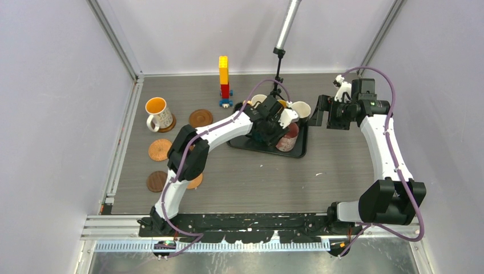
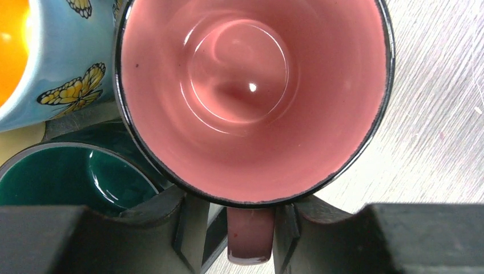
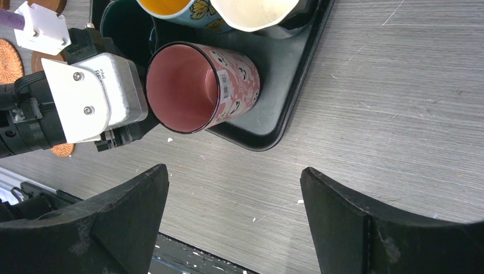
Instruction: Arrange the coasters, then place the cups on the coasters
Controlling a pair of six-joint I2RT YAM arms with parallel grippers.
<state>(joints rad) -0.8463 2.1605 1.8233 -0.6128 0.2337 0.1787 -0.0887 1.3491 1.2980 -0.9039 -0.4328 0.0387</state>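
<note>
Left gripper (image 2: 251, 228) closing on pink mug's (image 2: 251, 97) handle.

Lab: walled robot test cell (image 1: 68, 85).

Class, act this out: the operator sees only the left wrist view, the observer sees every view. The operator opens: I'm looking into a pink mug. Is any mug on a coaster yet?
Observer: Yes, the white patterned mug stands on a far-left coaster.
Operator: Any free coasters?
Observer: A bare brown coaster lies just right of it.
Operator: Where's the right gripper?
Observer: The right gripper hovers open beside the black tray.
</note>
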